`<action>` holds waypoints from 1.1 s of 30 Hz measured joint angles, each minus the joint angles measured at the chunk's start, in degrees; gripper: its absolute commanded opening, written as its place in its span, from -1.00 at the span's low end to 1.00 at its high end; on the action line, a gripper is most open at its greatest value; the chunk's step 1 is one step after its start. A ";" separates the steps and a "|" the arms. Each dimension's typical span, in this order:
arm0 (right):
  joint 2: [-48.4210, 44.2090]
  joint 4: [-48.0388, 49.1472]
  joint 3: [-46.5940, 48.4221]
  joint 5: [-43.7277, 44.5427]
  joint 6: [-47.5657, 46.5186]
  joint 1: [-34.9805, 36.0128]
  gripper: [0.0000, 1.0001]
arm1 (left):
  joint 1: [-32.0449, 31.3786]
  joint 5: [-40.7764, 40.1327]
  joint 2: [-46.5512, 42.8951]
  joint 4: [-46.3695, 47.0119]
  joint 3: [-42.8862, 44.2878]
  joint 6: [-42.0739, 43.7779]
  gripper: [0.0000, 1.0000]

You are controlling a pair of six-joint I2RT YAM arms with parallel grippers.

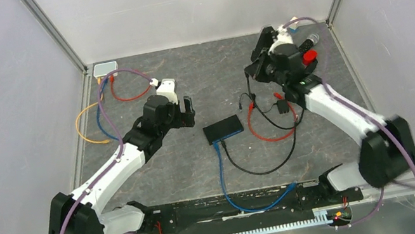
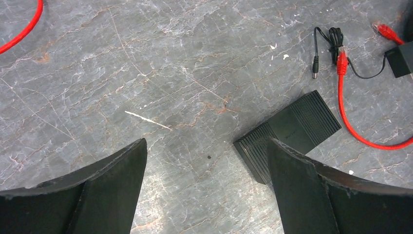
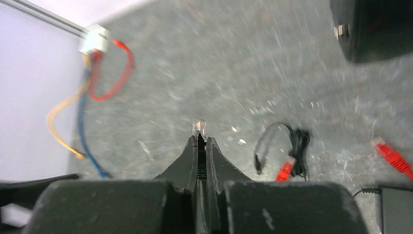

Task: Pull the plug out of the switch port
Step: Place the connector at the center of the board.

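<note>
The black switch (image 1: 223,128) lies flat mid-table, also in the left wrist view (image 2: 292,127). A blue cable (image 1: 221,172) and a black cable (image 1: 266,170) reach its near edge; the ports themselves are hidden. My left gripper (image 1: 182,114) hovers just left of the switch, open, nothing between its fingers (image 2: 207,165). My right gripper (image 1: 250,72) is raised at the back right, away from the switch. It is shut (image 3: 198,139), and a clear plug (image 3: 198,126) sticks out past its fingertips, with a black cable hanging from it.
A red cable (image 1: 269,135) and a black power adapter (image 2: 402,58) with its barrel plug (image 2: 315,66) lie right of the switch. A white box (image 1: 105,69) with red, yellow and blue cables sits at the back left corner. Walls close three sides.
</note>
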 measured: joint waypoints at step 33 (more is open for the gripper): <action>-1.07 3.39 -2.75 13.90 -1.77 10.10 -0.92 | 0.00 5.09 2.12 -1.88 -1.03 0.68 0.87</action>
